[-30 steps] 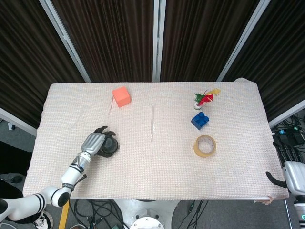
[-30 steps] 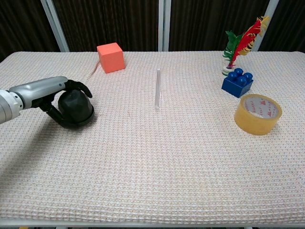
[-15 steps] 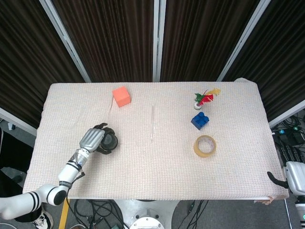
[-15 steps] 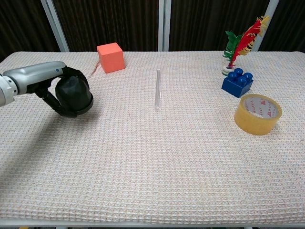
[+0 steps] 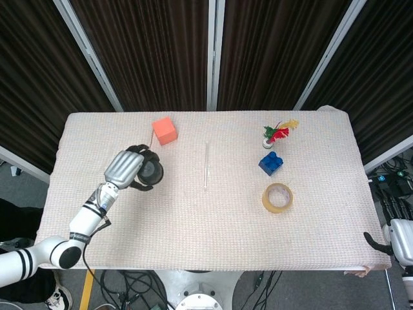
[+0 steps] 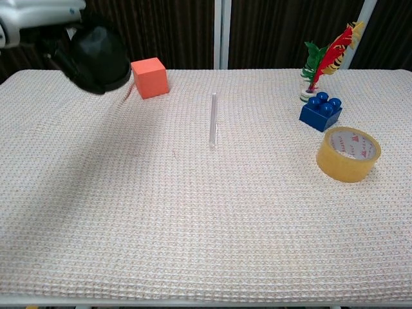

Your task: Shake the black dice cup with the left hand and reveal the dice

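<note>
- The robot's left hand [image 5: 126,168] gripped the black dice cup [image 5: 150,173], fingers wrapped around its sides, and held it in the air above the left half of the table [image 5: 193,239].
- In the chest view the cup [image 6: 100,59] hung well clear of the cloth, just beside the orange cube [image 6: 149,77], with the hand [image 6: 42,16] partly cut off by the top left corner of the frame.
- No dice could be seen in either view.
- The orange cube [image 5: 164,130] sat near the table's far edge, left of centre.
- A clear tube [image 5: 206,166] lay lengthwise near the middle of the table, pointing from the far edge toward the near one.
- On the right half, a feather shuttlecock [image 5: 277,134] stood near the far edge, a blue building block [image 5: 271,163] just in front of it, and a roll of tape [image 5: 277,197] lay flat nearer the front edge.
- Only a sliver of the right hand [image 5: 377,243] showed at the table's near right corner; whether its fingers were apart or together could not be told.
</note>
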{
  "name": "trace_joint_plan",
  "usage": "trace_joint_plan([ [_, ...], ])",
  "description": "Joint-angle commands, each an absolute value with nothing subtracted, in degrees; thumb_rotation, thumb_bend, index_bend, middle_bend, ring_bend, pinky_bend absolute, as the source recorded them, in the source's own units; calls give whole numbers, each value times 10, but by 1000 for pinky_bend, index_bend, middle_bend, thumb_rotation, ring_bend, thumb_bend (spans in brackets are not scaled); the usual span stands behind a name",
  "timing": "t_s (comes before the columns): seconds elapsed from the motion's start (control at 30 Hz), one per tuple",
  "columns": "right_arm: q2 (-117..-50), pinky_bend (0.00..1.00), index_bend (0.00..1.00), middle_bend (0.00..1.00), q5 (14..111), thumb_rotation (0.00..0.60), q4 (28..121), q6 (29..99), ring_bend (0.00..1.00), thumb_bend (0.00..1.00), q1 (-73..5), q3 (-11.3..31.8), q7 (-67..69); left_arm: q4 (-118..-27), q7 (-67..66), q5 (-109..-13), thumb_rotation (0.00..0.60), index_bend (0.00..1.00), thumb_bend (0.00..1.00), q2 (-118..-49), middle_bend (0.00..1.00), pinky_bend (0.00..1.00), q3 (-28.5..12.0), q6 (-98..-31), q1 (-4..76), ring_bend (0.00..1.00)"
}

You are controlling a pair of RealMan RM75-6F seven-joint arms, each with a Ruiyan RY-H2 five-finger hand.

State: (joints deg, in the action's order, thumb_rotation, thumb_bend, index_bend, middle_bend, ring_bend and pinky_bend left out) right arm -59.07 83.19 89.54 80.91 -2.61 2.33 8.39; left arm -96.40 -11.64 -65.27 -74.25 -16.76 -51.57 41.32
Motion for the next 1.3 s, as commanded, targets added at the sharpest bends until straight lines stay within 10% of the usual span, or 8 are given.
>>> trace_joint_plan([
  [0.03,-591,0,0,0,832,600,893,809,0,159,-26,23,86,-1033,-167,-679,600,400,254,-715,513,224,-208,-615,417,206],
  [0.33,-588,0,0,0,830,600,895,813,0,159,-23,25,88,-872,-147,-522,600,419,251,-794,524,248,-106,-430,442,239],
  [0.63,-591,0,0,0,832,600,895,802,0,159,-27,22,84,-1013,-156,-664,600,438,250,-730,528,244,-220,-635,449,239],
  [0.83,-591,0,0,0,829,600,894,804,0,160,-26,24,83,-1022,-149,-713,600,438,242,-754,540,239,-208,-706,430,239],
  [1.1,-593,0,0,0,827,600,895,797,0,160,-28,22,78,-888,-103,-606,600,441,242,-805,537,239,-93,-498,438,239],
  [1.3,-594,0,0,0,821,600,888,797,0,160,-27,25,84,-850,-92,-598,600,446,242,-809,536,239,-105,-484,449,239],
])
